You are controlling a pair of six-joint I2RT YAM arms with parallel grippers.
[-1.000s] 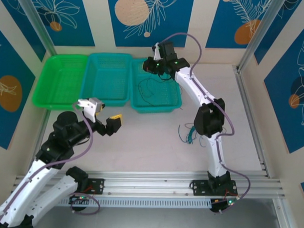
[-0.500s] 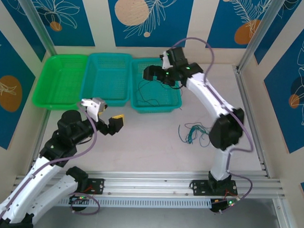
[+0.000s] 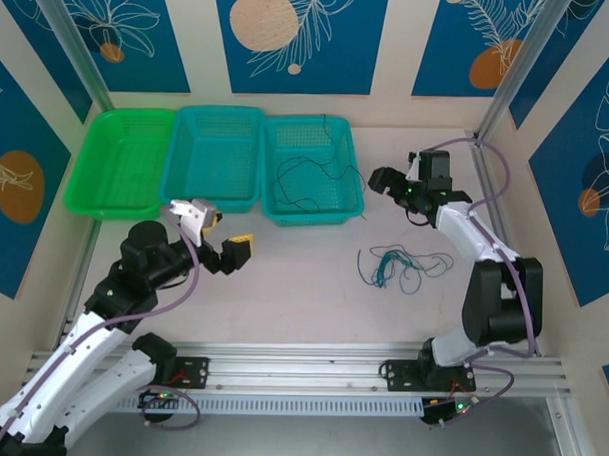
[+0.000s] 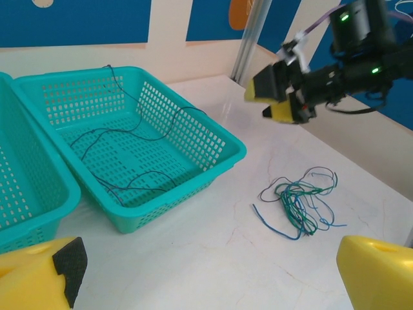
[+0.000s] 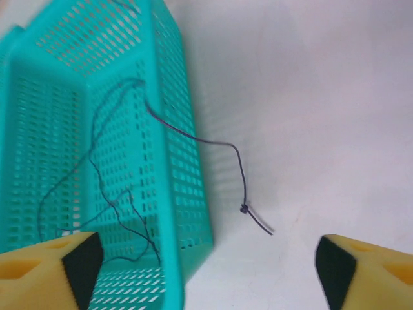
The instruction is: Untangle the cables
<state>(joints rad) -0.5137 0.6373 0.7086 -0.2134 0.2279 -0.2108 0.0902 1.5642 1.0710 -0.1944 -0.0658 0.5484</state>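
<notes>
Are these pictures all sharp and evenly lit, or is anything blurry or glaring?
Top external: even light, only faint shadows on the table, everything sharp. Left wrist: the cable tangle and teal basket are crisp, while the near yellow fingertips look soft. Right wrist: the basket's mesh is slightly blurred and the pale table looks washed out, yet the dark cable reads clearly.

Ahead of your right claw (image 5: 206, 258), the bare tabletop (image 5: 310, 97) gives open passage. The teal basket (image 5: 187, 194) walls off its left, and a black cable (image 5: 244, 208) trails over the rim. Beyond your left claw (image 4: 206, 271), the table is free up to the cable tangle (image 4: 297, 200).
</notes>
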